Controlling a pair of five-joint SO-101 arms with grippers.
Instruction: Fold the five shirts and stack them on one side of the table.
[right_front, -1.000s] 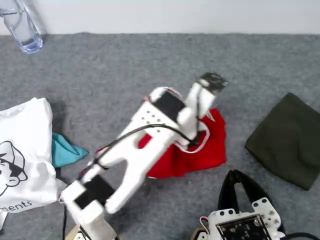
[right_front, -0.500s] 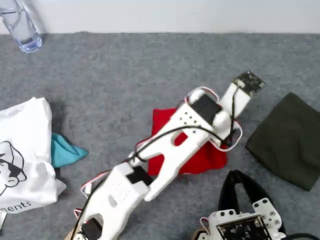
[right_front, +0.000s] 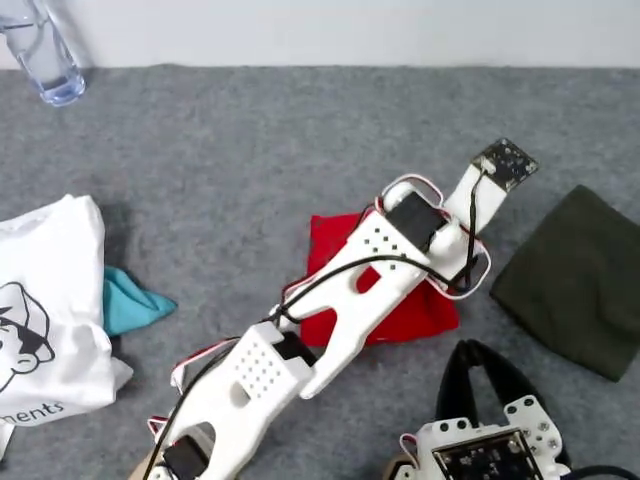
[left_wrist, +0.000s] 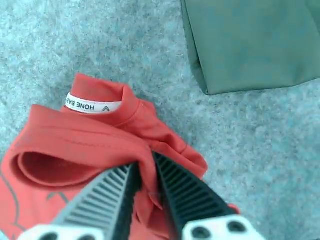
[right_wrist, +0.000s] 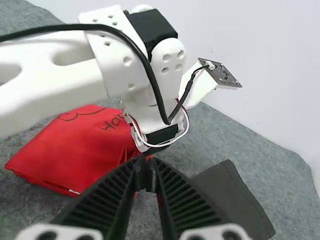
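fingers (left_wrist: 180, 187) of the left gripper (left_wrist: 145, 161), black and ribbed, are pinched almost together on a bunched fold of the red shirt (left_wrist: 75, 145). its own wrist view shows this grip, along with soft creases, a rolled hem and a white neck label (left_wrist: 92, 105). from above the white plastic left arm (right_front: 350, 300) stretches slantwise across that shirt and hides the pinch. the high view places the red shirt (right_front: 420, 315) near the middle of the table (right_front: 220, 150), whose top is a grey, felt-like covering, just beside a dark green shirt (right_front: 575, 280) folded into a flat, squarish block. a white printed shirt (right_front: 45, 310) lies well apart at the opposite edge, with a teal shirt (right_front: 125, 300) touching its side, and a clear bottle (right_front: 40, 50) stands at the far corner. the right wrist view shows the right gripper (right_wrist: 146, 167) with its ridged tips pressed together on nothing, low at the near side, facing the left arm's wrist and the red cloth beyond.
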